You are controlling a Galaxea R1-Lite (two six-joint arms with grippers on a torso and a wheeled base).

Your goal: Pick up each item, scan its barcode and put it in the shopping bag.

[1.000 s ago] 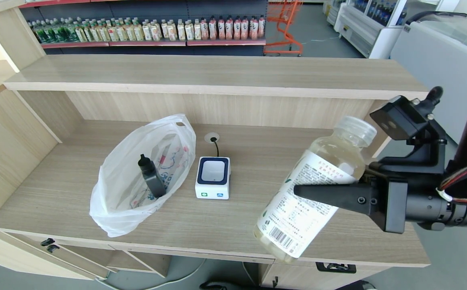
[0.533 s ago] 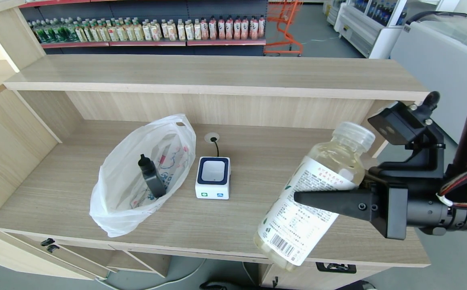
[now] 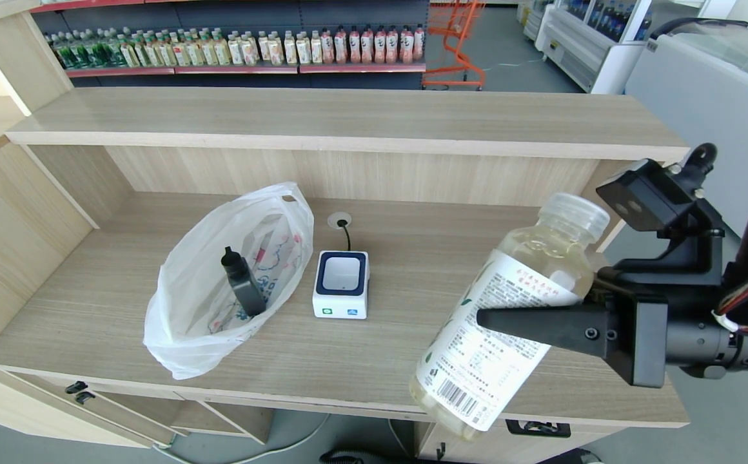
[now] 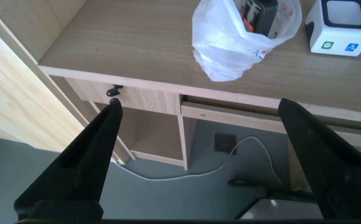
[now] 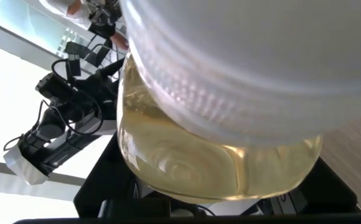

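Right claw (image 3: 498, 310) clenched on tilted bottle (image 3: 532, 258), barcode outward, ready for scanner (image 3: 341, 284) at 9 o'clock; left claw (image 4: 199, 107) released, idle.

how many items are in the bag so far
1 for sure: a dark capped item standing in the shopping bag. The printed patch beside it may be another pack; more may be hidden.
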